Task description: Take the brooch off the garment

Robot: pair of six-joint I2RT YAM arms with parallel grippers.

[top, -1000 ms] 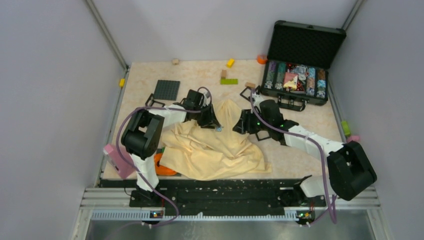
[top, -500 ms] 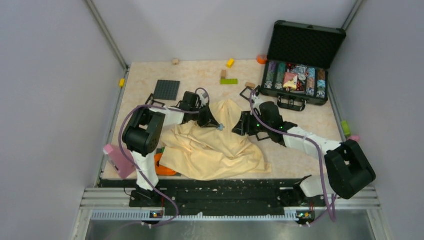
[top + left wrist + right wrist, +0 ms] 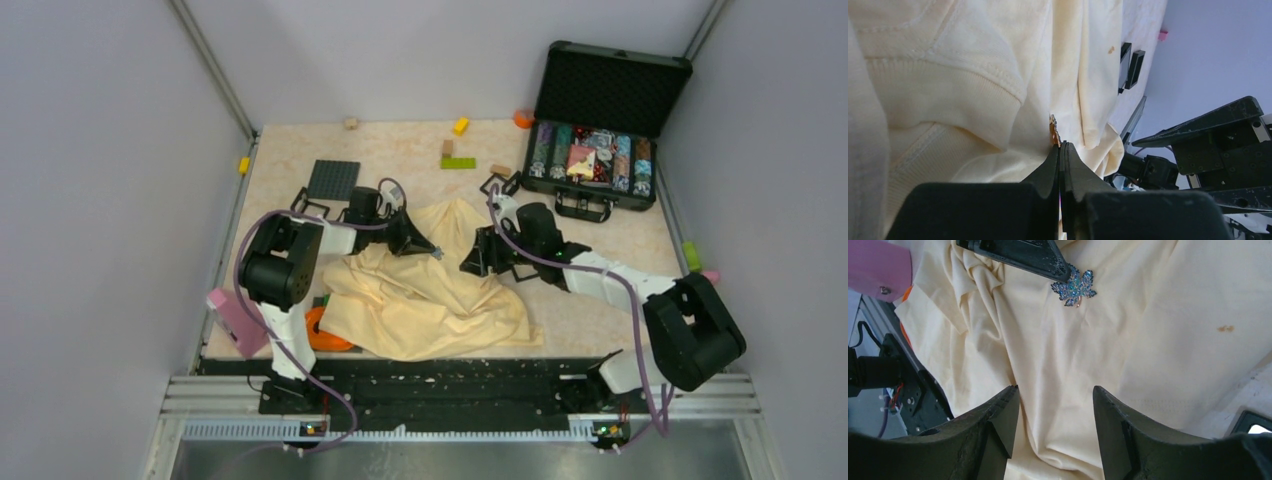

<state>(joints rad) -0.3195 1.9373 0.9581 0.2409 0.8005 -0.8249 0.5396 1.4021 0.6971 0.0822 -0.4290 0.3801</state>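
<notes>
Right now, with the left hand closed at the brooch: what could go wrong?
1. The left hand pinches only the edge of the brooch, so it could slip off on a pull.
2. The right hand hangs open over the garment, gripping nothing, so the cloth may lift with the brooch.

The left fingers (image 3: 1047,172) have pinched shut on the brooch (image 3: 1074,286).

The left arm (image 3: 278,265) rises from its near-left base, then bends right and low; the left fingers (image 3: 1050,170) are pressed tight together, pointing right. The right arm (image 3: 610,280) reaches far and left, the right fingers (image 3: 998,425) spread apart.
</notes>
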